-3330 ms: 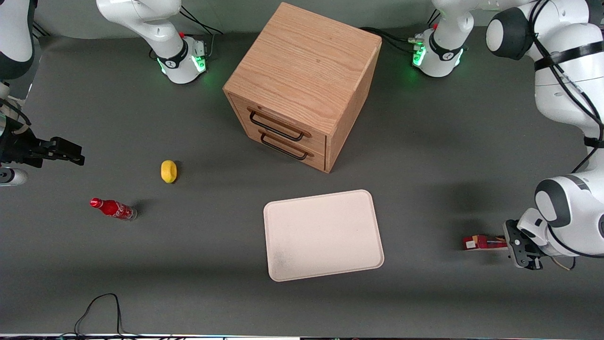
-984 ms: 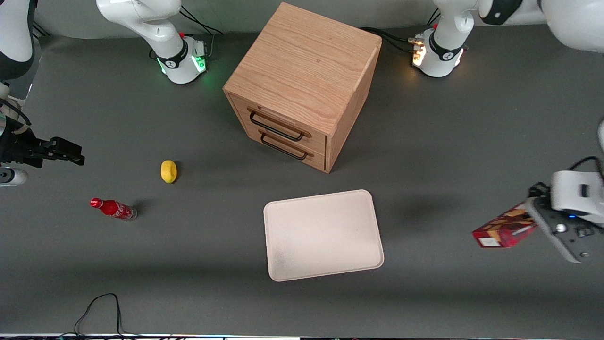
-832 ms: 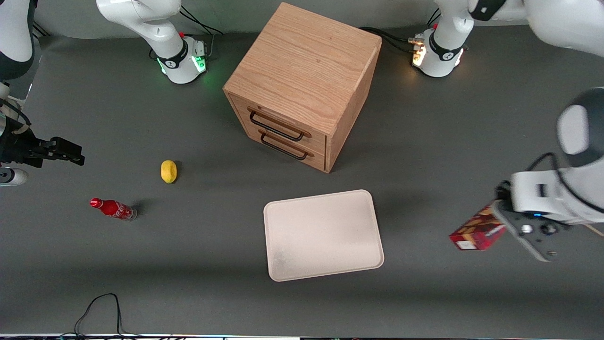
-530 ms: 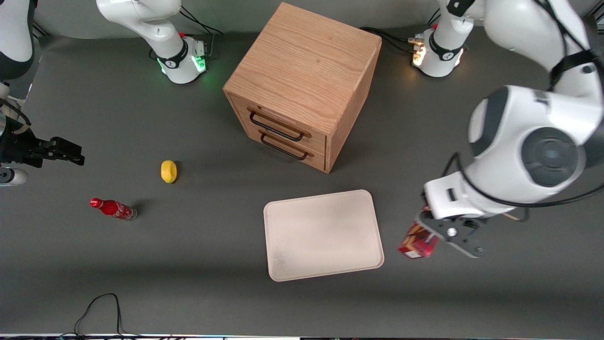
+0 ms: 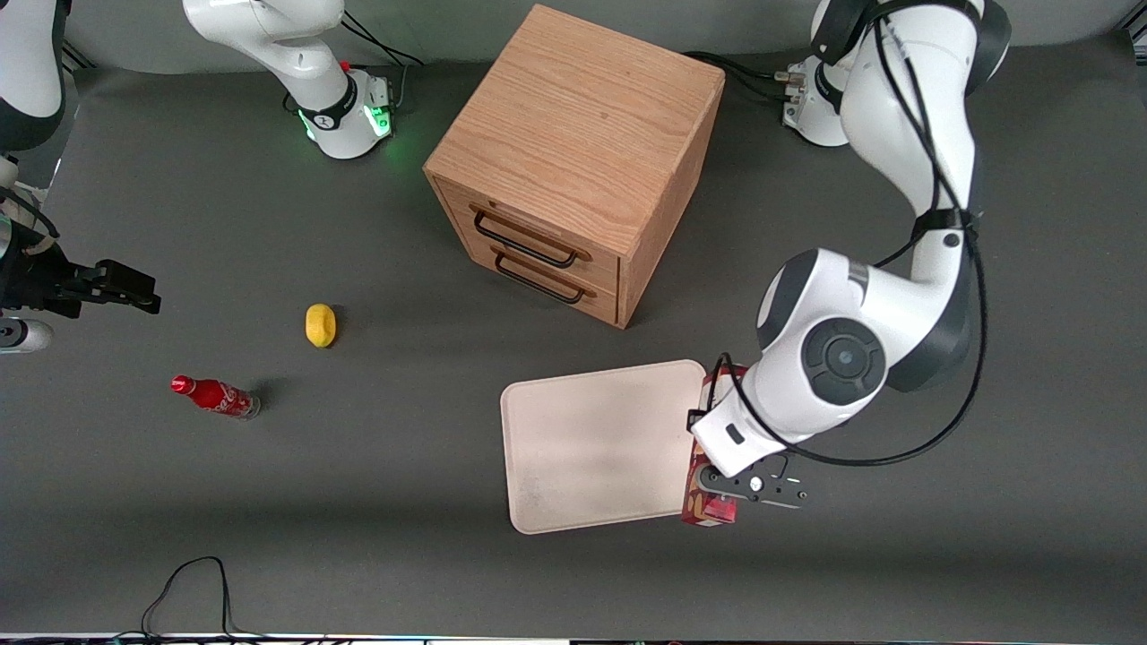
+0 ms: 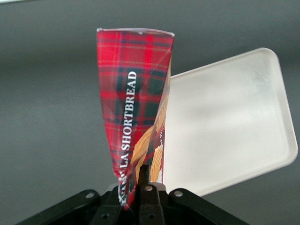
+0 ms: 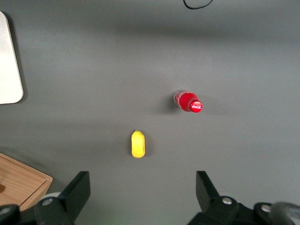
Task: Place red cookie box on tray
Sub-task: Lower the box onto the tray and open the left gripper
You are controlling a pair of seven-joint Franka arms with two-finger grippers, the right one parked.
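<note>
The red cookie box (image 5: 705, 511) is held clamped in the gripper (image 5: 751, 488) above the tray's (image 5: 591, 443) edge nearest the working arm. A dark grey table (image 5: 358, 502) carries the tray, a wooden drawer cabinet (image 5: 573, 161), a yellow object (image 5: 320, 324) and a small red bottle (image 5: 215, 396).

Even overhead light, soft shadows beside cabinet (image 5: 573, 161), wrist view slightly soft, no glare

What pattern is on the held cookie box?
Red tartan plaid, clearest in the left wrist view, gripper clamping it.
</note>
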